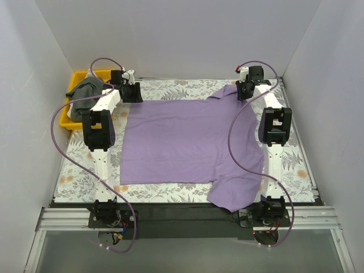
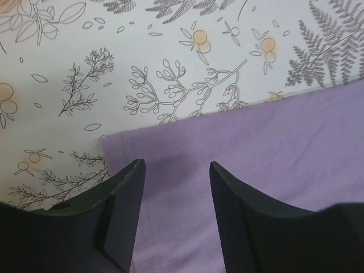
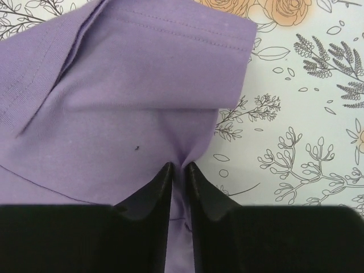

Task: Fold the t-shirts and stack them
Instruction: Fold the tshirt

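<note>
The lilac-purple t-shirt (image 1: 187, 142) lies spread on the floral table, one sleeve hanging over the near edge at the right. My left gripper (image 1: 129, 90) is open at the shirt's far left corner; in the left wrist view its jaws (image 2: 176, 165) straddle the purple cloth (image 2: 261, 148) without pinching it. My right gripper (image 1: 245, 91) is shut on the shirt's far right sleeve; in the right wrist view the cloth (image 3: 142, 85) bunches between its jaws (image 3: 178, 166). The dark grey-green t-shirt (image 1: 88, 91) lies crumpled in the yellow tray.
The yellow tray (image 1: 73, 116) stands at the far left of the table, beside the left arm. White walls enclose the table on three sides. Purple cables loop from both arms, the right one over the cloth (image 1: 234, 142).
</note>
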Controlling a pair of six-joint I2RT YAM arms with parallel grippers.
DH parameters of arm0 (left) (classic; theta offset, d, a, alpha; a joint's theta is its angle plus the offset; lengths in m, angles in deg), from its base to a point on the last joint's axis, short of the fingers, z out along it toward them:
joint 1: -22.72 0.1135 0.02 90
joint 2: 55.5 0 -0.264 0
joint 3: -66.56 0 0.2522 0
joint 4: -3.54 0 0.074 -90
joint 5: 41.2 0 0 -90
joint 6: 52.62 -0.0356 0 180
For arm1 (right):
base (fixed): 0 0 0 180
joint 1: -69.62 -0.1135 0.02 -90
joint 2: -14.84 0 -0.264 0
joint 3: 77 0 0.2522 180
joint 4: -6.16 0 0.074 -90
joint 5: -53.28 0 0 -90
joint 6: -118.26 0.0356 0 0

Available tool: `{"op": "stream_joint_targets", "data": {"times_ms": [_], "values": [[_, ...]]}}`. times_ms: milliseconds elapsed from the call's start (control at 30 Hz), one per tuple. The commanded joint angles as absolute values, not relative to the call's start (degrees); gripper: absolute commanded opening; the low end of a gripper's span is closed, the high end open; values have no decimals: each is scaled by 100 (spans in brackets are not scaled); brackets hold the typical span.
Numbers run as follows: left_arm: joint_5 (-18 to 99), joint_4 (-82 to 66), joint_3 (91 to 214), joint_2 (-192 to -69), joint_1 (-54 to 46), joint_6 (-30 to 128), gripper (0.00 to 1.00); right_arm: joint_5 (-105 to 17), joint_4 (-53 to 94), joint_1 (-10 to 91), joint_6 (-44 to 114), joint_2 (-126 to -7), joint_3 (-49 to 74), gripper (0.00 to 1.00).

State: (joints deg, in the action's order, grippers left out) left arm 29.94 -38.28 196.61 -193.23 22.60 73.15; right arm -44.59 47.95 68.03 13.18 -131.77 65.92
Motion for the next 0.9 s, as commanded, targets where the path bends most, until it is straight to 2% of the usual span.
{"op": "stream_joint_targets", "data": {"times_ms": [0, 167, 767, 867], "values": [[3156, -3914, 19766, -19260, 2263, 7219, 48, -4366, 4928, 6830, 1384, -13317, 6560, 22], [3280, -3923, 20231, -19621, 2447, 7158, 44, -4208, 4927, 6830, 1147, -13203, 6560, 2], [3008, -3729, 20416, -20078, 2456, 6410, 44, -4199, 4910, 6830, 989, -13150, 6508, 1], [2911, -3694, 20504, -20175, 2465, 6393, 40, -4181, 4910, 6830, 962, -13141, 6508, 1]]}}
